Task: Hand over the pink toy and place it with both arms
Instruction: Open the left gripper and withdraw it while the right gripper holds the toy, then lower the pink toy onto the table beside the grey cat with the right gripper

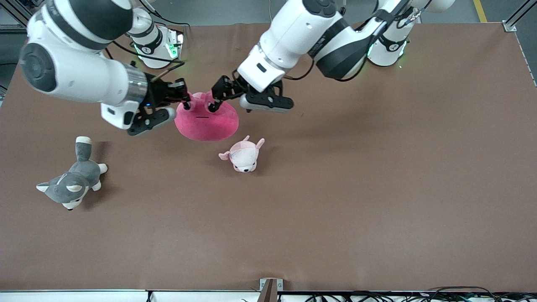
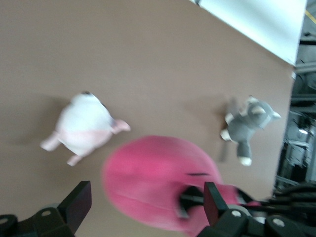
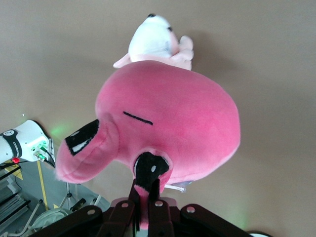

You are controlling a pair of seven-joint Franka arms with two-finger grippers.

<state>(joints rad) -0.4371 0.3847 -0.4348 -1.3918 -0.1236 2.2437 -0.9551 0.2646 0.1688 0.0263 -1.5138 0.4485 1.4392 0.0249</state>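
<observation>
One pincer grips round plush pink toy (image 1: 207, 121).

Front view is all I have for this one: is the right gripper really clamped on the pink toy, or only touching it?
Observer: Clamped. In the right wrist view the right gripper is shut on one small bump of the pink toy.
Operator: And the left gripper, has it taken hold?
Observer: No. In the left wrist view the left gripper is open, its fingers spread wide with the toy showing between them.
</observation>
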